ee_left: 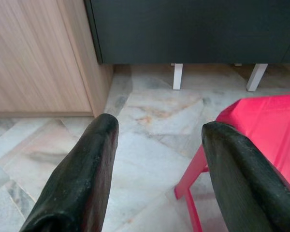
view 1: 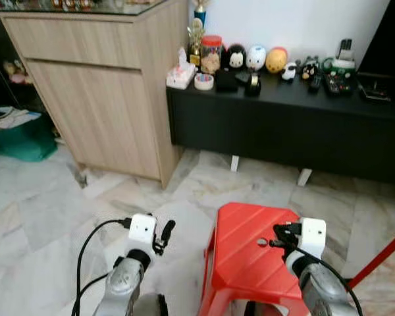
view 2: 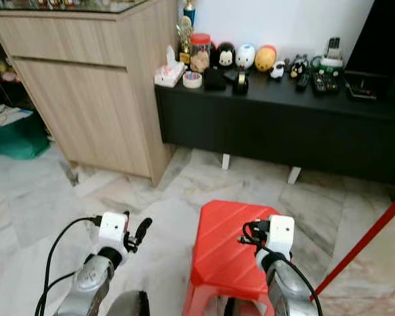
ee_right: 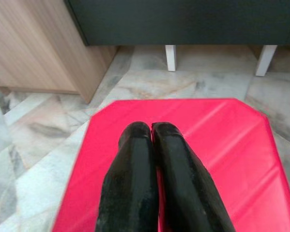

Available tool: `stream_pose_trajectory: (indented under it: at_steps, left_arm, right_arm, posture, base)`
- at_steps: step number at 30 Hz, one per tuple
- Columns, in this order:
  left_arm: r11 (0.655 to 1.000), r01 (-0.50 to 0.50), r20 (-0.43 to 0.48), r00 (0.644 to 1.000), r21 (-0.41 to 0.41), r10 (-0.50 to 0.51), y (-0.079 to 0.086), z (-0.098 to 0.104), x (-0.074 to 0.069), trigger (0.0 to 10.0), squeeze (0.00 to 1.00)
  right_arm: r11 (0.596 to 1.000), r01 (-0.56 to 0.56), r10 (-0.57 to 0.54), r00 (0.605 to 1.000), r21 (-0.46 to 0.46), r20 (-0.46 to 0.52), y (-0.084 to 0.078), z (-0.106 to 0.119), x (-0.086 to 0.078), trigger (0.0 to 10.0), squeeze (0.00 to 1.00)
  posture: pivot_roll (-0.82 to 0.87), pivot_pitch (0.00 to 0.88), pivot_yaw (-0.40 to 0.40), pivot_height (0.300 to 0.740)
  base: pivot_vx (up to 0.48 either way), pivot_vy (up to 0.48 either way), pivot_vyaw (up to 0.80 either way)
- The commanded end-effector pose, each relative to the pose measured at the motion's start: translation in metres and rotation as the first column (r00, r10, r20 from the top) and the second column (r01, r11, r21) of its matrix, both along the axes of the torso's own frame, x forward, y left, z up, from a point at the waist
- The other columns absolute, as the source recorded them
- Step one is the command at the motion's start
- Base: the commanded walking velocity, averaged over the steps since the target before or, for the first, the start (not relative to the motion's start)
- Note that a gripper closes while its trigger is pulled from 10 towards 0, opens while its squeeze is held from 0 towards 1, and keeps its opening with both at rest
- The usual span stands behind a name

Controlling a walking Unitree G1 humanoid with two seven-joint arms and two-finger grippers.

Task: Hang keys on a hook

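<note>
My left gripper (view 1: 165,232) is held low over the marble floor, left of a red plastic stool (view 1: 250,257). Its two black fingers (ee_left: 94,164) stand wide apart, open, with nothing between them. My right gripper (view 1: 277,236) hovers over the stool's flat top, near its small centre hole. In the right wrist view the right gripper (ee_right: 151,128) is shut, its fingers pressed together and holding nothing, with the red seat (ee_right: 222,140) just beneath.
A light wooden cabinet (view 1: 99,85) stands ahead on the left. A low black bench (view 1: 283,125) on white feet runs along the wall, carrying toy figures, a jar (view 1: 210,54), a tape roll and remotes. A green bin (view 1: 23,138) sits far left. A red pole (view 1: 382,253) slants at right.
</note>
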State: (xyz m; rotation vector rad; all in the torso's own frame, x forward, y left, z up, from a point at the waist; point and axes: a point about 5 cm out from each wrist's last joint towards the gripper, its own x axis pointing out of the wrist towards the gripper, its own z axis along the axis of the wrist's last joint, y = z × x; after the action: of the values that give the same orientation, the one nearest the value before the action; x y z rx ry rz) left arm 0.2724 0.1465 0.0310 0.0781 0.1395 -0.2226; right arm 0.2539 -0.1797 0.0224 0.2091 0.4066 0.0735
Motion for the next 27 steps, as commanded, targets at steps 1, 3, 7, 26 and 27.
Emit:
stream_pose_trajectory:
  at_steps: [1,3,7,26,27]
  left_arm:
    - [1.0,-0.004,0.009,1.0,-0.006,0.004,0.001,0.002,0.002,10.0,0.0]
    - [1.0,-0.002,0.01,1.0,-0.006,0.002,0.001,0.002,0.002,10.0,0.0]
    - [1.0,0.001,0.014,1.0,-0.001,-0.001,0.001,0.002,0.003,10.0,0.0]
    - [0.921,0.372,0.13,0.913,0.119,-0.386,-0.019,0.056,0.013,10.0,0.0]
    - [0.914,0.387,0.129,0.907,0.118,-0.401,-0.02,0.058,0.012,10.0,0.0]
  right_arm:
    - [1.0,-0.003,0.003,1.0,0.006,0.025,0.0,0.006,0.003,10.0,0.0]
    - [1.0,-0.004,0.004,1.0,0.005,0.023,0.0,0.006,0.003,10.0,0.0]
    - [1.0,-0.01,0.01,1.0,0.005,0.016,0.0,0.005,0.003,10.0,0.0]
    - [0.975,-0.209,0.207,0.978,-0.082,-0.022,0.011,0.039,0.022,10.0,0.0]
    - [0.972,-0.218,0.216,0.976,-0.087,-0.024,0.011,0.041,0.023,10.0,0.0]
  posture:
    - [0.02,0.0,-0.033,0.697]
    - [0.02,0.0,-0.033,0.717]
    - [0.01,0.0,-0.031,0.732]
    - [0.01,0.0,-0.034,0.74]
    - [0.01,0.0,-0.034,0.74]
  base:
    - [0.0,0.0,0.0]
    - [0.0,0.0,0.0]
    - [0.0,0.0,0.0]
    - [0.0,0.0,0.0]
    - [0.0,0.0,0.0]
